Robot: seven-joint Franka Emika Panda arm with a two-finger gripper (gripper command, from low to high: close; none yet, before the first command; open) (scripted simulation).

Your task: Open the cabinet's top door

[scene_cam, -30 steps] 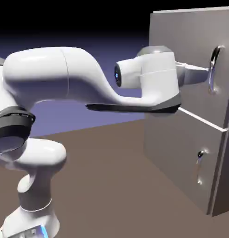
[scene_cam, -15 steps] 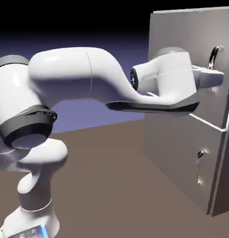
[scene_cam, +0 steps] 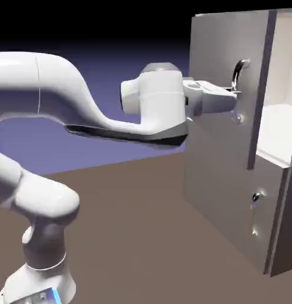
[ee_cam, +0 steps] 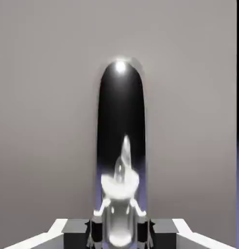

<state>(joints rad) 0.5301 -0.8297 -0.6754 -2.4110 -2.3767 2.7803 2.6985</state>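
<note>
The grey cabinet [scene_cam: 283, 237] stands at the exterior view's right. Its top door [scene_cam: 219, 47] is swung partly out, and the pale interior [scene_cam: 282, 77] shows behind its edge. My gripper [scene_cam: 233, 95] is shut on the door's long chrome handle [scene_cam: 238, 70], near the bar's lower part. In the hand view the handle [ee_cam: 121, 121] rises as a tall shiny bar in front of the flat grey top door [ee_cam: 43, 97]. It runs down between my dark fingers [ee_cam: 94, 231] at the bottom edge, where my gripper [ee_cam: 120, 233] holds it.
Below the top door the shorter grey panel [scene_cam: 222, 196] is closed, with its small chrome handle [scene_cam: 256, 198]. The brown floor [scene_cam: 142, 237] spreads in front of the cabinet. My white arm [scene_cam: 65, 89] reaches in from the left.
My gripper closed on the handle and drew back to the left. The top door swung out with it, uncovering the pale interior.
</note>
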